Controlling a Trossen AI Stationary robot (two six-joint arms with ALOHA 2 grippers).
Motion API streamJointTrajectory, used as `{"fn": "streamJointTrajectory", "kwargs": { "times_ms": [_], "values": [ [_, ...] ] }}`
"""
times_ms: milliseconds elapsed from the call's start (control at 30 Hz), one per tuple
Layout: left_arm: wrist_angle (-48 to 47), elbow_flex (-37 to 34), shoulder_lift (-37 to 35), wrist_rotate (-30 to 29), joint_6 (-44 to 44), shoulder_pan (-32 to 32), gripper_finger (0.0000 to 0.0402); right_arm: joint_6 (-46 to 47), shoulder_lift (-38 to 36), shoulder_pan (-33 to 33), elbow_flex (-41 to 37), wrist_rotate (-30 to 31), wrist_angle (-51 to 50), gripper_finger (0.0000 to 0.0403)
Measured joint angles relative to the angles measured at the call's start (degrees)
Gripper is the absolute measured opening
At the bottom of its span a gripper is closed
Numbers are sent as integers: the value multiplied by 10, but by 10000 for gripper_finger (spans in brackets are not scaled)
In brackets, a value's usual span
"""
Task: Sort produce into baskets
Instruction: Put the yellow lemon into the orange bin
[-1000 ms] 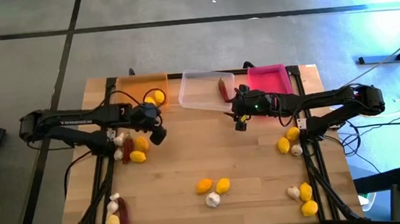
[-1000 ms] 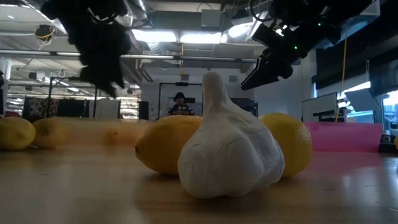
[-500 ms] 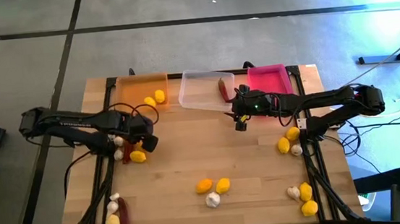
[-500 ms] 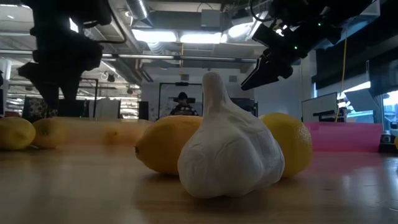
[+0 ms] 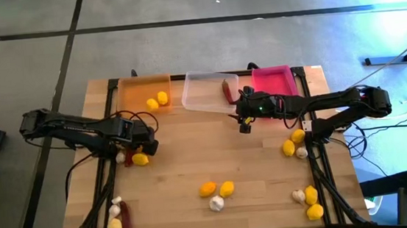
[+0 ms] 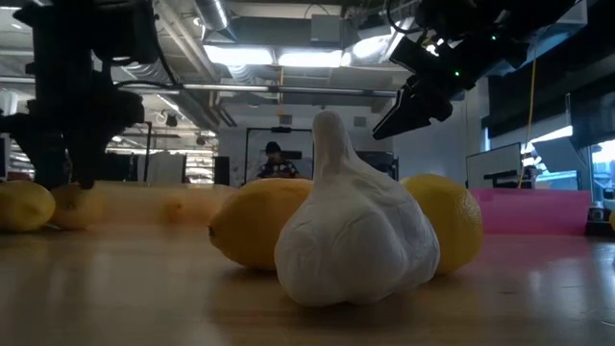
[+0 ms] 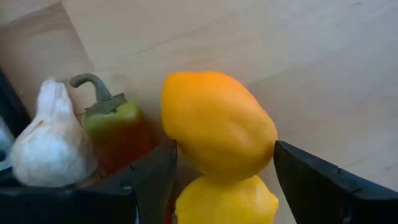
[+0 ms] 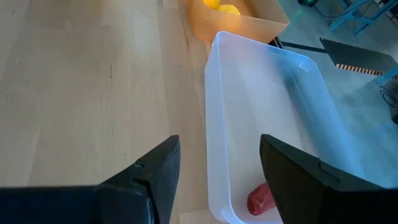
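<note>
**Arms: pose and state**

Left arm reaches in from the table's left edge, wrist low. Left gripper [image 5: 146,145] points down, fingers [image 7: 314,180] spread apart. Right arm extends from the right edge toward the table's far middle. Right gripper [image 5: 245,125] hangs clear of the surface, fingers [image 8: 298,174] apart, apparently holding nothing.

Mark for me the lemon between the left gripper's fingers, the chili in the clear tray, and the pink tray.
lemon [image 7: 219,124], left wrist view, middle of its skin.
chili [image 5: 227,91], high view, along its body.
pink tray [image 5: 273,80], high view, bare floor.
</note>
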Motion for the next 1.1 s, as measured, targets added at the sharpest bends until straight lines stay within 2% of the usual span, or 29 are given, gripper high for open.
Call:
{"fn": "streamJointTrajectory", "kwargs": {
  "times_ms": [267,400,667,900,1100],
  "values": [
    [43,-16,-1,-19,12,1,260,0,0,0,0,0,0,215],
    [46,-17,0,-65,59,1,260,0,0,0,0,0,0,215],
    [46,-18,0,-80,111,1,259,0,0,0,0,0,-3,215],
    [40,-17,0,-86,206,1,213,0,0,0,0,0,-16,215],
    [39,-17,-1,-89,247,1,172,0,0,0,0,0,-20,215]
  ]
}}
